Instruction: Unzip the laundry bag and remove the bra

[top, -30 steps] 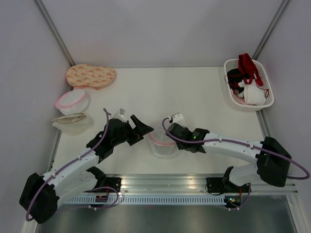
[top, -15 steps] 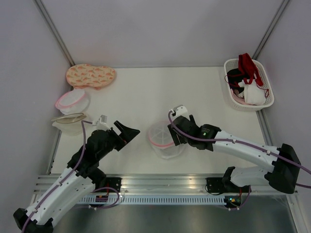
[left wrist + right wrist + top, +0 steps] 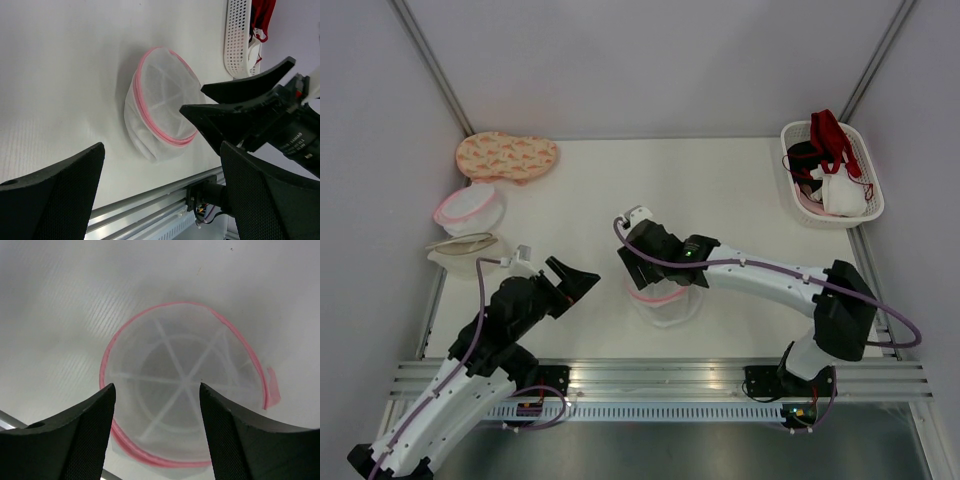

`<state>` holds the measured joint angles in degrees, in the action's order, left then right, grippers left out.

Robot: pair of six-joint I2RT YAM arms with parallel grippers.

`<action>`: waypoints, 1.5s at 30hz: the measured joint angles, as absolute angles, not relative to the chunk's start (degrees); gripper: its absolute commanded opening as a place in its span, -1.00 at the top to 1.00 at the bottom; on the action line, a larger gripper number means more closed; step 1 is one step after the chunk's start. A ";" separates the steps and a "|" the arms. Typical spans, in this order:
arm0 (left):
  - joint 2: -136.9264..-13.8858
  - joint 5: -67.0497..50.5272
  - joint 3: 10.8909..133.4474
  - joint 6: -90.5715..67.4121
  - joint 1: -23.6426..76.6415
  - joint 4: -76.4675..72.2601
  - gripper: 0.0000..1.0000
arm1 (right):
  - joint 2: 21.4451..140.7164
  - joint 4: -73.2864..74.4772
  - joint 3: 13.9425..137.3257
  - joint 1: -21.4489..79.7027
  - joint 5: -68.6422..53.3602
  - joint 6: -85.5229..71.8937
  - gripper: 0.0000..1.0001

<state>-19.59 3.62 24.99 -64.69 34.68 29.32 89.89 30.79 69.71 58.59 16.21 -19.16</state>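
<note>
White tabletop (image 3: 720, 190), grey walls (image 3: 650, 60) — laundry bag (image 3: 665, 305) beneath right fingers (image 3: 75, 435), left fingers (image 3: 55, 195) nearby, both spread.

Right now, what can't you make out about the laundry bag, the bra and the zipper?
- Bra: recognisable in no view; the laundry bag shows only mesh and white ribs.
- Zipper: in top external, the right gripper covers the rim's far side. In right wrist, it is too fine to tell zipped from unzipped.
- Bag's near edge: in right wrist, partly behind the fingers.
</note>
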 measured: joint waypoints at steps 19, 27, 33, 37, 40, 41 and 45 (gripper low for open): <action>-9.23 9.23 25.80 -64.71 34.68 38.59 -0.99 | 109.82 34.76 77.91 62.26 24.38 -21.30 0.38; -8.75 10.22 26.00 -64.71 34.68 39.64 -0.99 | 111.24 34.22 77.08 62.41 25.91 -21.67 0.52; -8.34 10.46 26.41 -64.73 34.68 40.88 -0.99 | 111.31 32.56 75.33 62.41 26.59 -21.91 0.99; -7.97 10.52 26.96 -64.71 34.68 41.12 -0.99 | 111.35 31.62 74.89 62.41 26.89 -22.26 0.99; -7.84 10.59 27.29 -64.73 34.68 41.47 -0.99 | 110.93 31.05 74.46 62.41 26.85 -22.28 0.99; -7.81 10.59 27.31 -64.73 34.68 41.54 -0.99 | 110.45 30.72 74.11 62.41 26.65 -22.28 0.99; -7.84 10.52 27.31 -64.71 34.68 41.67 -0.99 | 105.65 30.48 71.48 62.41 24.05 -22.39 0.99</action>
